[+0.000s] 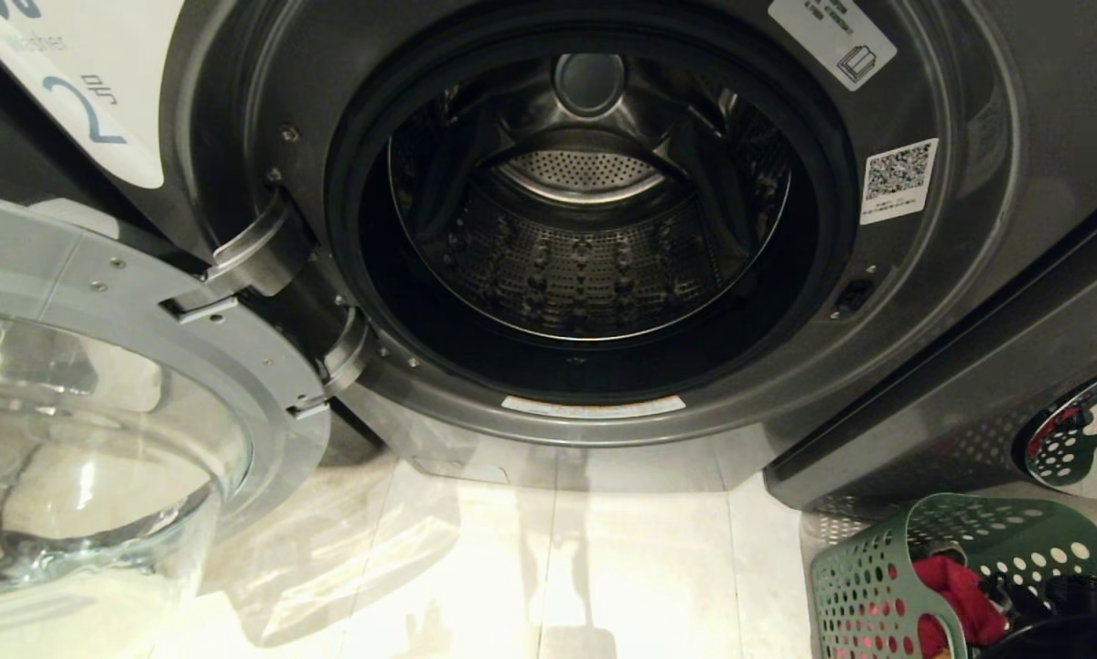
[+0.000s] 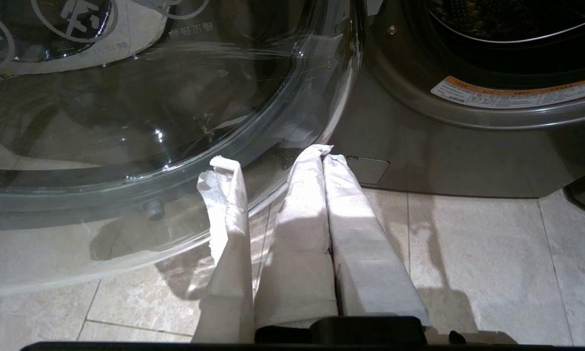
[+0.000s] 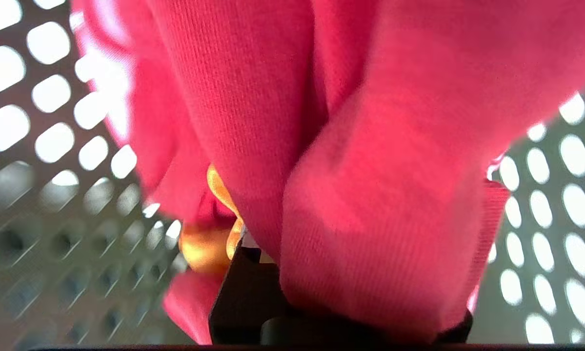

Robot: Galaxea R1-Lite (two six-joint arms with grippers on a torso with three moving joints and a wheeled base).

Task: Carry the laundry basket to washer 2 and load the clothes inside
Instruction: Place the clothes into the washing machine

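Facing washer 2 (image 1: 951, 302) at close range, with its white label (image 1: 81, 91) bearing the numeral 2 showing at the upper left of the head view. Standing fully open: the round glass door (image 1: 100, 439), swung out to the robot's left on its hinge (image 1: 264, 265), exposing the perforated steel drum (image 1: 585, 247) with nothing visible inside. Resting on the pale tiled floor (image 1: 548, 567) at the lower right of the head view, just beside the washer front: the laundry basket (image 1: 868, 567), dark green with round holes. Lying inside the basket: the clothes (image 3: 370, 195), pink-red fabric with a small yellow-orange piece (image 3: 209, 243) tucked among the folds. Reaching down into the basket: the right gripper (image 3: 292, 302), clenching on the pink-red fabric, which is bunching over and covering most of the fingers in the right wrist view, with the basket's perforated wall close behind. Hanging low near the floor, between the open door and the washer base: the left gripper (image 2: 321, 156), clenched with nothing in it, its pale-wrapped fingers (image 2: 355, 243) pressing together and pointing toward the washer's lower panel. Showing on the rim below the drum opening: an orange-edged warning sticker (image 2: 512, 92).
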